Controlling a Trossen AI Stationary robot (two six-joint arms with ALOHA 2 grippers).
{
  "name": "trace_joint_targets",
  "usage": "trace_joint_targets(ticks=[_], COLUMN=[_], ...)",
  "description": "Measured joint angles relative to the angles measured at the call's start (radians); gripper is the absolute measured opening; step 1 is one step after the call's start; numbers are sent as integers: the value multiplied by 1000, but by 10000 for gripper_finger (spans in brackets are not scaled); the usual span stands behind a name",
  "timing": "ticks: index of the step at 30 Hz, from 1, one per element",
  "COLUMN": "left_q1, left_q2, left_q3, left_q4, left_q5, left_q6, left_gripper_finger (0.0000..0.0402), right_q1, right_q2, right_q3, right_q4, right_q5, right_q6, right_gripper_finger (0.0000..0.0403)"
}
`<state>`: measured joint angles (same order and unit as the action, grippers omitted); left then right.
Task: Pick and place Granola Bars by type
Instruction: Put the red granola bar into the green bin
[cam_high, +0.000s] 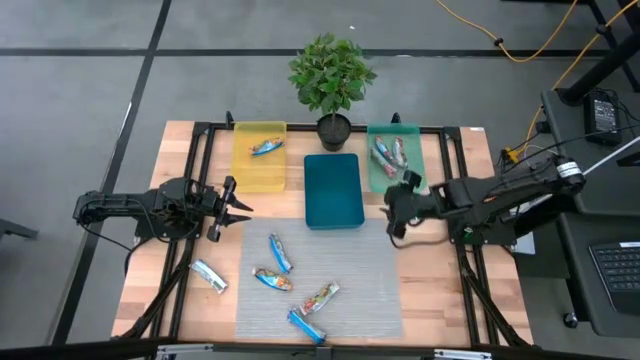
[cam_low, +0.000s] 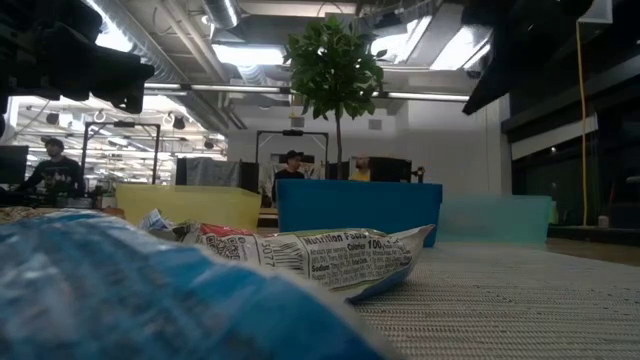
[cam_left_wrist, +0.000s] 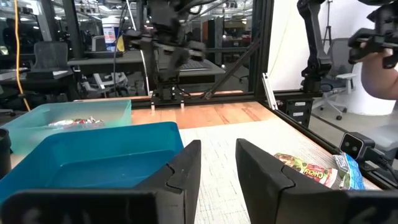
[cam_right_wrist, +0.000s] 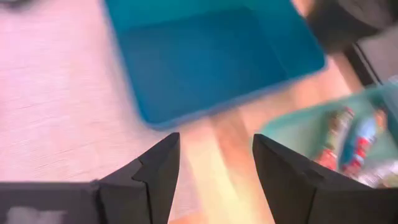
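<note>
In the low view a blurred blue bar (cam_low: 150, 300) filled the near corner, hiding most of the table, and both grippers were cut off above.

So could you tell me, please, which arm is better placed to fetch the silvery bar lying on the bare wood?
Left, probably: the left gripper, jaws open and empty, hovers just above that silvery bar, while the right gripper is moving beside the blue tray.

A: Tray colours?
B: Yellow tray (cam_high: 259, 160), dark blue tray (cam_high: 333, 190), pale teal tray (cam_high: 393, 135). Counter (cam_high: 150, 275) light wood w/ grey woven mat (cam_high: 365, 290).
A: Bars on mat?
B: Blue bar (cam_high: 279, 253) at 10 o'clock, red-orange bar (cam_high: 272, 279) just below, silvery-white bar (cam_high: 208, 276) off mat at 9.
</note>
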<state>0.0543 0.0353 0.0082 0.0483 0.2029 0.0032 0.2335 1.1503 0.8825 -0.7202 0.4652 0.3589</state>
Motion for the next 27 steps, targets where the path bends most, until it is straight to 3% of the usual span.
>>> trace_joint_targets(ticks=[7, 14, 19, 27], left_q1=[0, 0, 0, 0], left_q2=[0, 0, 0, 0], left_q3=[0, 0, 0, 0], left_q4=[0, 0, 0, 0], left_q5=[0, 0, 0, 0], left_q6=[0, 0, 0, 0], left_gripper_finger=[96, 95, 93, 97], right_q1=[211, 379, 413, 413], right_q2=[8, 107, 205, 277], right_q3=[0, 0, 0, 48], right_q4=[168, 455, 607, 620], right_q5=[10, -100, -97, -101], right_q6=[-118, -392, -509, -532], right_gripper_finger=[205, 205, 205, 205])
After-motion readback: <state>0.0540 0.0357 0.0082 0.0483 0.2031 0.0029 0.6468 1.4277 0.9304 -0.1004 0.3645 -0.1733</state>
